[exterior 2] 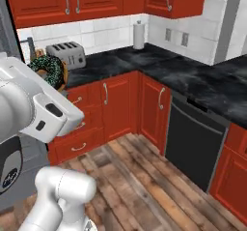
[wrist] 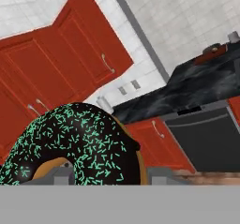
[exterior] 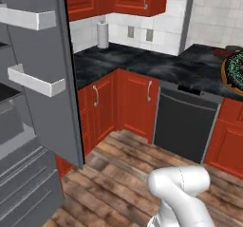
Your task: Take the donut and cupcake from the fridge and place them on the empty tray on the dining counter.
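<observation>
Hand view: the gripper (wrist: 65, 175) is clenched on the donut (wrist: 75, 143), whose iced ring rises just above the finger tips and takes up the lower left of the picture. The ring stands on edge with its sprinkled chocolate face turned toward the camera; the tan dough shows at the hole, low on the ring, and along the right rim. Being round, it has no long axis to speak of.

In the right base view the donut (exterior 2: 48, 70) is held up in the air behind the arm's white upper link, in front of the toaster (exterior 2: 66, 54) on the black counter (exterior 2: 193, 80); its icing faces out toward the room. In the left base view part of the donut (exterior: 235, 74) shows at the right edge, above that counter.

Further out, the fridge (exterior: 33, 126) stands at the left of the left base view with its door swung open. Two white door bins (exterior: 35, 81) line the inside of the door, and what shows of them holds nothing that can be made out. A paper towel roll (exterior: 103, 33) stands upright in the counter's corner, and a dark dishwasher front (exterior: 185, 124) sits under the counter among the red cabinets (exterior: 135, 102).
</observation>
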Motion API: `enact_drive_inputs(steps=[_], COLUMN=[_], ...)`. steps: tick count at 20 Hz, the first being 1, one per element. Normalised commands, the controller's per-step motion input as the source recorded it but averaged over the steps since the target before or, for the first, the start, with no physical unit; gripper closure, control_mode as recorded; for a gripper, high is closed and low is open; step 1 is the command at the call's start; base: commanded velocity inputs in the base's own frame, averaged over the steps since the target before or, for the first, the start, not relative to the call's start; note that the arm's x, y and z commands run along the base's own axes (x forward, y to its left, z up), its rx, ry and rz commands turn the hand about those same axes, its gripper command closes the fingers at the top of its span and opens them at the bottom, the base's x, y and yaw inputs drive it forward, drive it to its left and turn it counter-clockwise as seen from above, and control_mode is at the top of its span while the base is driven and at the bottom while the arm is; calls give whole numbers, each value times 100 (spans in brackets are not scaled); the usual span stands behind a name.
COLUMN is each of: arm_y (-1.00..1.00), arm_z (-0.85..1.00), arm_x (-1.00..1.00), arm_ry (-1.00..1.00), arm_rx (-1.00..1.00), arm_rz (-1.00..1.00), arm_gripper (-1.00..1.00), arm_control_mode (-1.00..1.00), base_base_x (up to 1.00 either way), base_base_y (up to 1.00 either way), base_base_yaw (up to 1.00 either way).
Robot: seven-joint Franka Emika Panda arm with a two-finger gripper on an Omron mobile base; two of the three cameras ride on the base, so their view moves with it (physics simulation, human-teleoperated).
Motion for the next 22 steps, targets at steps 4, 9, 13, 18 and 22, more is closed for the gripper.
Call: enact_drive_inputs(steps=[4,9,13,18,22], arm_y=[0,0,0,0,0], arm_z=[0,0,0,0,0], arm_x=[0,0,0,0,0], arm_ry=[0,0,0,0,0], arm_rx=[0,0,0,0,0], arm_rz=[0,0,0,0,0], arm_gripper=[100,100,100,100,100], arm_control_mode=[100,100,100,100,100], base_base_x=[10,98,100,96,39], base_base_y=[7,80,34,-71,-100], base_base_yaw=[-98,-51,-19,0,-5])
